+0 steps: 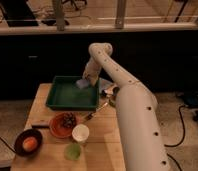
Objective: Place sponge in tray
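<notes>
The gripper (90, 80) hangs over the far right corner of the tray (67, 94), near its right rim. The sponge (82, 83) is in that same corner, inside the tray, just to the left of the gripper tip and very close to it. Whether the gripper holds the sponge or stands apart from it, I cannot tell, but the gripper is partly open and opening. An orange plate (56, 126) stands in front of the tray.
</notes>
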Motion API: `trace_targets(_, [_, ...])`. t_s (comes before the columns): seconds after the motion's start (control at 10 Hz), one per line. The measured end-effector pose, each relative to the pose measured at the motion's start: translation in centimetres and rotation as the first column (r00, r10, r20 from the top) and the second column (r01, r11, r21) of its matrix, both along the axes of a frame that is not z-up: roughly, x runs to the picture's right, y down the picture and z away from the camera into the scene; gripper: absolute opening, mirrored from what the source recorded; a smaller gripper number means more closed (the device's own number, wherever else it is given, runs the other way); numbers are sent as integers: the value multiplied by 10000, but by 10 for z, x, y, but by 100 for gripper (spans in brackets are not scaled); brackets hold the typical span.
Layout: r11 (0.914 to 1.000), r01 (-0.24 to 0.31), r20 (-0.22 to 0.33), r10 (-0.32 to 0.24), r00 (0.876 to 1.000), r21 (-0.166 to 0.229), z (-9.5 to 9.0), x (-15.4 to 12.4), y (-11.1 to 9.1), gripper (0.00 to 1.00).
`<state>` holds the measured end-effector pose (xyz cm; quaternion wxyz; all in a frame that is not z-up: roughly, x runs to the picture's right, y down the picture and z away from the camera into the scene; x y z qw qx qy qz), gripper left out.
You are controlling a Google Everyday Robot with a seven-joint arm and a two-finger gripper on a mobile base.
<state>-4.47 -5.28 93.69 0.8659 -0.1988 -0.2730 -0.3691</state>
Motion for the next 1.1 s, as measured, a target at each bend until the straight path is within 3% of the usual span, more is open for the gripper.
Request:
trace_targets(0.3, [10000,-16,10,16,10000,4,1,1,-1,72])
trace_targets(0.5, [10000,-26,12,26,10000,11,2,3,-2,80])
trace_targets(0.7, [10000,-33,15,33,10000,3,3,4,-3,79])
trace_targets(0.8, [10000,-45,14,45,10000,18,2,5,-4,73])
trace_targets(1.1, [10000,-57,20,57,10000,27,3,6,-5,45])
